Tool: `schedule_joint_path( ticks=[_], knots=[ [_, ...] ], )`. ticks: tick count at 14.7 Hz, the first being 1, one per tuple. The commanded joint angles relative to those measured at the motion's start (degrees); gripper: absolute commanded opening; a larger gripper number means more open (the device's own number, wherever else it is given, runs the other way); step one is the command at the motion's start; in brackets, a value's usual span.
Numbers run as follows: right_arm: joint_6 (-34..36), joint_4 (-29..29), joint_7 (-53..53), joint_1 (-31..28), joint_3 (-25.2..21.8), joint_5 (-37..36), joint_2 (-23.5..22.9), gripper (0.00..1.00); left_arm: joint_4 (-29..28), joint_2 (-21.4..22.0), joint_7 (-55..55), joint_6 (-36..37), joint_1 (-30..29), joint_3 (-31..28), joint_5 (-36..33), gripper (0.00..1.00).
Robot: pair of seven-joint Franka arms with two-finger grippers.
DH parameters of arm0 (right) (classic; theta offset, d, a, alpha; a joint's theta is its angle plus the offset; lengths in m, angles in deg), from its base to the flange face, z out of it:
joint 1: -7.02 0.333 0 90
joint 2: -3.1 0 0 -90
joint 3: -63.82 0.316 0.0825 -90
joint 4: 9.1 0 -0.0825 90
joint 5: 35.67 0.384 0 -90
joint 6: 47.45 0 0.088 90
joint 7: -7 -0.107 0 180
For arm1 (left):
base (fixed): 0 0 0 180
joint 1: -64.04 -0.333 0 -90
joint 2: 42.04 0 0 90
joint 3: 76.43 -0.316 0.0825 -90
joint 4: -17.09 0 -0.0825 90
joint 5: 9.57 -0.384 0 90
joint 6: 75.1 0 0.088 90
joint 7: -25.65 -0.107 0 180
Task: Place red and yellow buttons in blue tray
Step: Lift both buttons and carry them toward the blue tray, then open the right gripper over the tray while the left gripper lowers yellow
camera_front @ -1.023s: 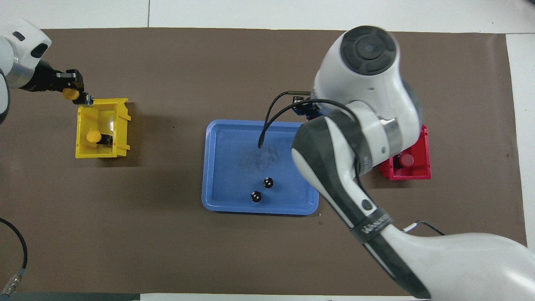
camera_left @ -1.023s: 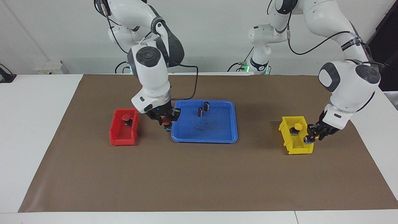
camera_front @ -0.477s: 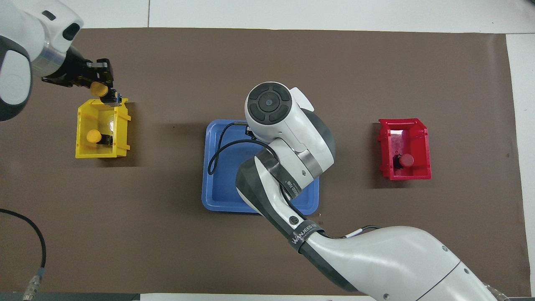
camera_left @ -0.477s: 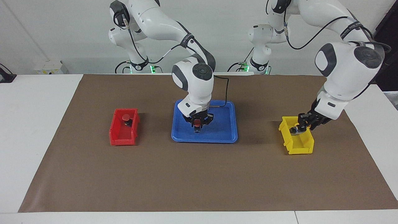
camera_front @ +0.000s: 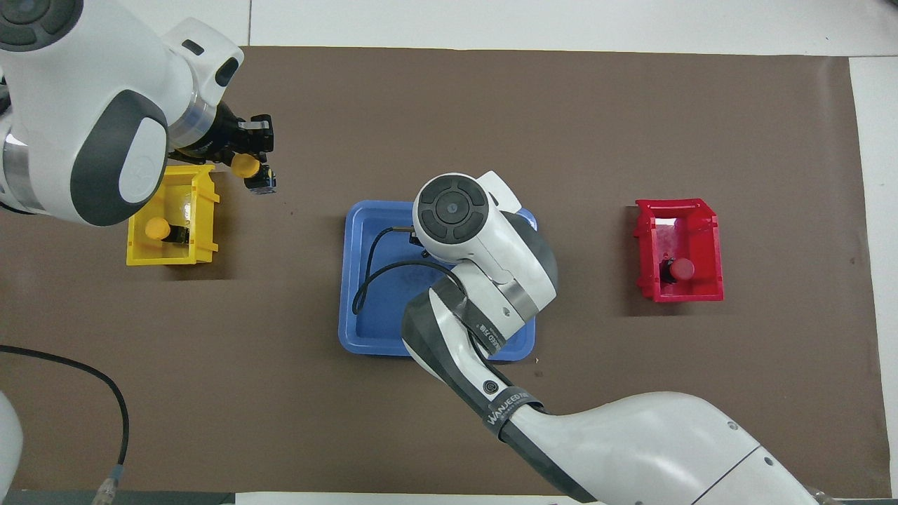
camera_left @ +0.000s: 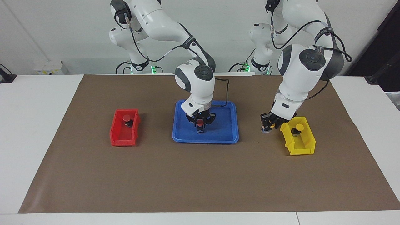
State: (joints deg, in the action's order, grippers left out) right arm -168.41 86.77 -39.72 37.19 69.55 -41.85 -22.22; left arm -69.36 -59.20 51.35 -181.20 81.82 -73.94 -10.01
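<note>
Directions are read with twelve o'clock pointing away from the robots.

**Materials.** The white counter (camera_left: 31,125) carries a matte brown mat (camera_left: 187,178). At the mat's centre lies the blue tray (camera_left: 229,139), which is wide, shallow, smooth plastic with rounded corners and a low rim. A small deep red bin (camera_left: 120,140) stands at three o'clock of the tray. A matching yellow bin (camera_left: 300,150) stands at nine o'clock, and both are glossy and box-shaped. Each button has a round domed cap on a dark body.

**Arms.** The right arm reaches in from its base and bends down over the tray, with its wrist pointing steeply downward. The left arm arches over the yellow bin, its wrist tilted toward the tray.

**Pincers.**
- The right pincer (camera_left: 200,126) hangs low inside the tray, near its middle. The first red button (camera_left: 199,124) sits within it, cap up. It cannot be told whether the pincer is clenched on the button or has let go.
- The left pincer (camera_left: 268,125) is clenched on the first yellow button (camera_left: 273,125). It is in the air over the mat, just beside the yellow bin's corner, between bin and tray.

**Remaining items.** The second red button (camera_left: 126,117) lies in the red bin. The second yellow button (camera_left: 299,127) lies in the yellow bin.
</note>
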Motion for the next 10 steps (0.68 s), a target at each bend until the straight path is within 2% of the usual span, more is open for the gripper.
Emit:
schedule_joint_path(
  ticks=[1,3,7,10],
  knots=[
    [3.00,0.45,-0.39,-2.56,-0.10,-1.11,4.21,0.80,-7.13,3.19,5.91,-6.37,4.09,-0.47,-0.43,0.02],
    [4.66,0.98,3.71,-7.47,-0.02,-1.11,8.07,0.81,-10.65,3.28,9.17,-9.99,7.34,-0.47,-0.43,0.02],
    [10.29,3.08,18.75,-17.85,0.07,-0.41,13.79,0.81,-18.20,3.19,14.44,-17.62,13.23,-0.46,-0.26,0.02],
    [10.75,9.92,28.15,-24.18,0.07,0.20,18.36,0.80,-20.95,2.67,16.91,-22.29,15.70,-0.38,-0.26,0.02]
  ],
)
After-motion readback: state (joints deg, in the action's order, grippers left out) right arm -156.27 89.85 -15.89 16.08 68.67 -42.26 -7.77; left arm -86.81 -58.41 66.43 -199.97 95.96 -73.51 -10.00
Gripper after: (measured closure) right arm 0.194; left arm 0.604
